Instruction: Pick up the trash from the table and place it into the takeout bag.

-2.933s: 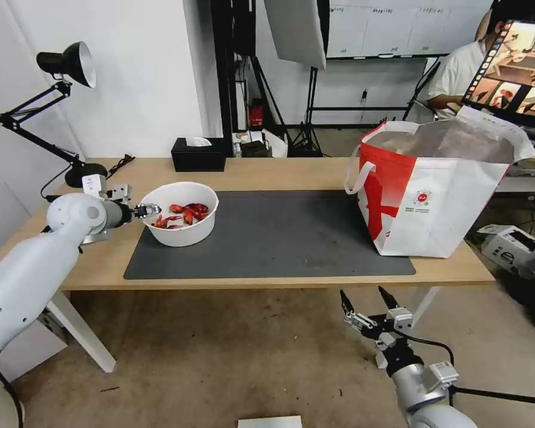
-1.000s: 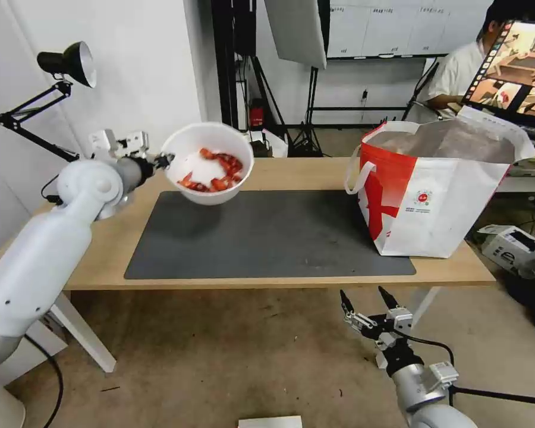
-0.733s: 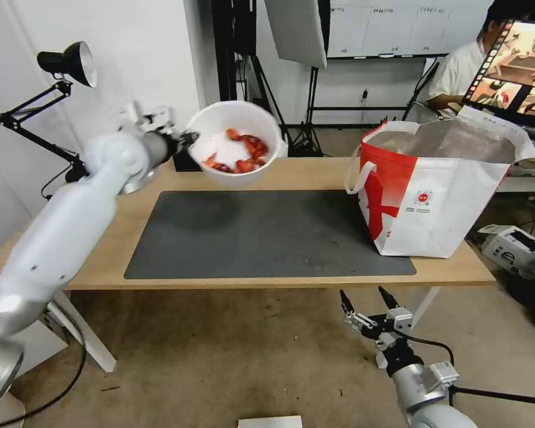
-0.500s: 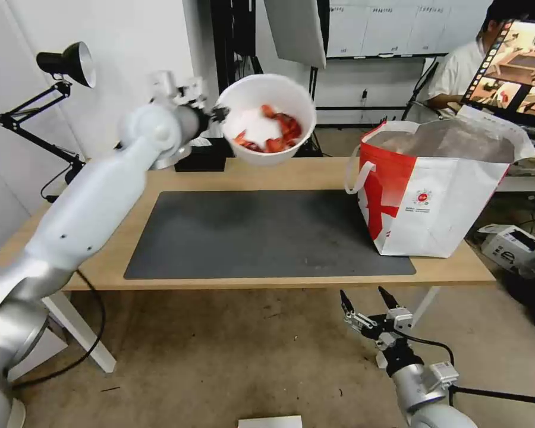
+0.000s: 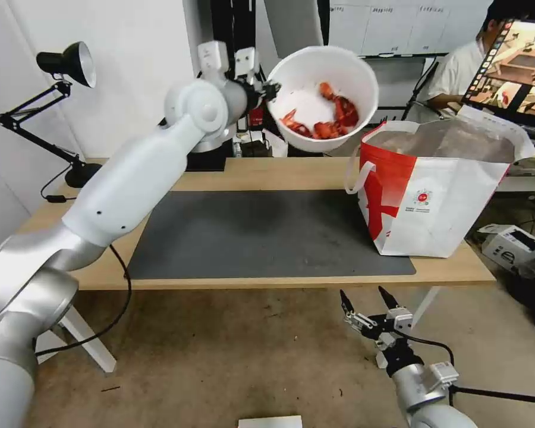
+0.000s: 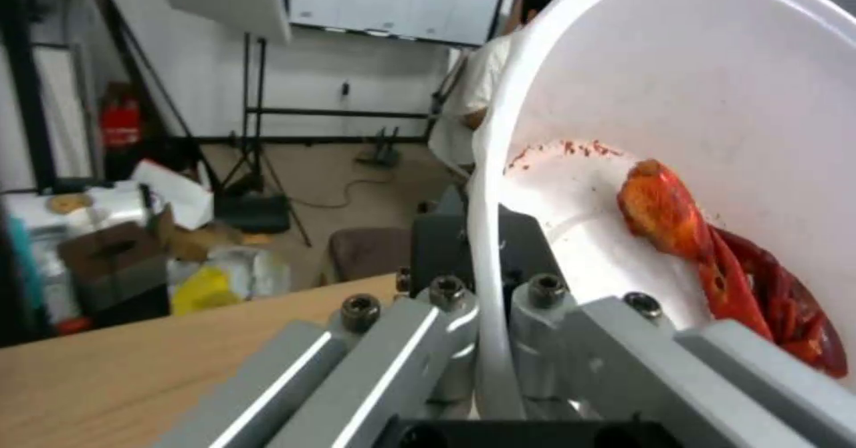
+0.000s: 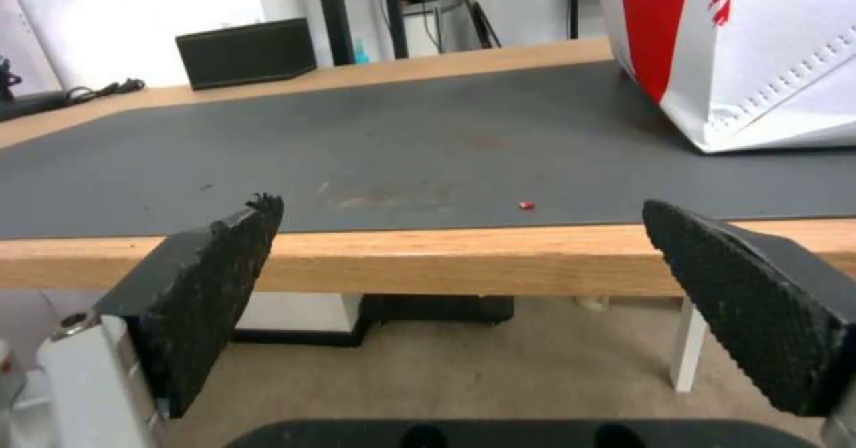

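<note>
My left gripper [image 5: 271, 90] is shut on the rim of the white bowl [image 5: 322, 98] of red crayfish shells [image 5: 333, 116], held high in the air and tilted, just left of the takeout bag [image 5: 440, 190]. In the left wrist view the fingers [image 6: 544, 321] pinch the bowl's rim [image 6: 486, 234], with the shells [image 6: 713, 261] lying low inside. The bag stands open on the table [image 5: 267, 172], at the right end of the dark mat [image 5: 261, 235]. My right gripper [image 5: 365, 303] hangs open below the table's front edge; its pads [image 7: 205, 287] face the table edge.
A black desk lamp [image 5: 53, 89] stands at the table's far left. A black tissue box [image 7: 245, 52] sits at the back edge. A tiny red scrap [image 7: 526, 204] lies on the mat [image 7: 357, 160] near the front edge. A person sits behind the bag by a screen.
My left arm lifted the bowl off the mat and carried it up and to the right, from the table's left side to beside the bag's opening. The right arm has stayed still.
</note>
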{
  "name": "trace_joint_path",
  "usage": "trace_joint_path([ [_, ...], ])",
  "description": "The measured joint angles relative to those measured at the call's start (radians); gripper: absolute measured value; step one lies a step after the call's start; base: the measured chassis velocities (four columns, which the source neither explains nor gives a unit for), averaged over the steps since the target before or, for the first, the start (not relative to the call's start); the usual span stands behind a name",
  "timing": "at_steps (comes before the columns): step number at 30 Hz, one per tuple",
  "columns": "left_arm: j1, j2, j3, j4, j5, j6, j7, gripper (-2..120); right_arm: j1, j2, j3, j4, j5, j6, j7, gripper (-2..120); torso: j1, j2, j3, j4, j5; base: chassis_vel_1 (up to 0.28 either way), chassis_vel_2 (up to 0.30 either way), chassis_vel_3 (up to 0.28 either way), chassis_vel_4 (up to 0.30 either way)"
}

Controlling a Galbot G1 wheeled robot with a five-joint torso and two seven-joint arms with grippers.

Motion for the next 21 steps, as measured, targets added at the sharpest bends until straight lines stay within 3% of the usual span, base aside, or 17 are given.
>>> trace_joint_path([
  [4, -0.010, -0.039, 0.031, 0.037, 0.024, -0.019, 0.001, 0, 0.000, 0.000, 0.000, 0.000, 0.000, 0.000, 0.000, 100, 0.000, 0.000, 0.000, 0.0000, 0.0001, 0.000, 0.000, 0.000, 0.000],
  [7, -0.018, -0.103, 0.064, 0.117, 0.050, -0.066, 0.015, 0, 0.000, 0.000, 0.000, 0.000, 0.000, 0.000, 0.000, 100, 0.000, 0.000, 0.000, 0.0001, 0.0000, 0.000, 0.000, 0.000, 0.000],
  [15, -0.020, -0.153, 0.068, 0.171, 0.040, -0.085, 0.035, 0, 0.000, 0.000, 0.000, 0.000, 0.000, 0.000, 0.000, 100, 0.000, 0.000, 0.000, 0.0004, -0.0001, 0.000, 0.000, 0.000, 0.000],
  [21, -0.049, -0.258, 0.049, 0.247, -0.009, -0.086, 0.024, 0, 0.000, 0.000, 0.000, 0.000, 0.000, 0.000, 0.000, 100, 0.000, 0.000, 0.000, 0.0002, -0.0001, 0.000, 0.000, 0.000, 0.000],
])
